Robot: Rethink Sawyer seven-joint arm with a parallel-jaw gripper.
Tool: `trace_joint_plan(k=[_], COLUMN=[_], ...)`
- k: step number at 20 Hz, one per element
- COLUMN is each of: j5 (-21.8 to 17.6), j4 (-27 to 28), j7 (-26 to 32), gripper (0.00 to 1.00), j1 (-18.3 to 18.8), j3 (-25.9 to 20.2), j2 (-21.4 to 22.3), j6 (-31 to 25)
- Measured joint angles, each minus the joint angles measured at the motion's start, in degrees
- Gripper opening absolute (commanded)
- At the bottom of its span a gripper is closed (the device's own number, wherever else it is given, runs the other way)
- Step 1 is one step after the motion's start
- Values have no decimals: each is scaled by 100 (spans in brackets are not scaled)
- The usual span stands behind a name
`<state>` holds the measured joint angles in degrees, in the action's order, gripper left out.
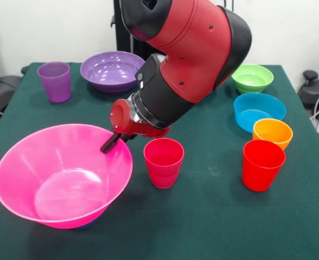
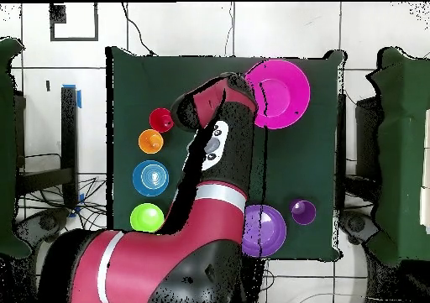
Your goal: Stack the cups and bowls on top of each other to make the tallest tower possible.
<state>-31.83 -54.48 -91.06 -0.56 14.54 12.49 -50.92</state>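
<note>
Magenta-pink cup [image 1: 163, 161]: lying hidden under the arm [image 2: 210, 161] in the overhead view.
Gripper [image 1: 109, 144]: showing one dark tip only; spread unclear.
Huge pink bowl [image 1: 18, 179]: hiding something blue beneath.

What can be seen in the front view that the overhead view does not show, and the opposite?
Only the front view shows the magenta-pink plastic cup, which the arm hides from above, and the black gripper at the rim of the huge pink plastic bowl. Only the overhead view shows the whole green table and the tiled floor round it. Both show the pink bowl, the large purple bowl, the translucent purple cup, the red cup, the orange cup, and the blue and green bowls.
</note>
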Motion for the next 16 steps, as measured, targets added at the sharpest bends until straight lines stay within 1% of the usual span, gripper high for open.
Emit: trace_joint_plan(k=[16], j5=[-1], j4=[0], j7=[0], gripper=[0], j1=[0], j3=[-105], j2=[122], j6=[-11])
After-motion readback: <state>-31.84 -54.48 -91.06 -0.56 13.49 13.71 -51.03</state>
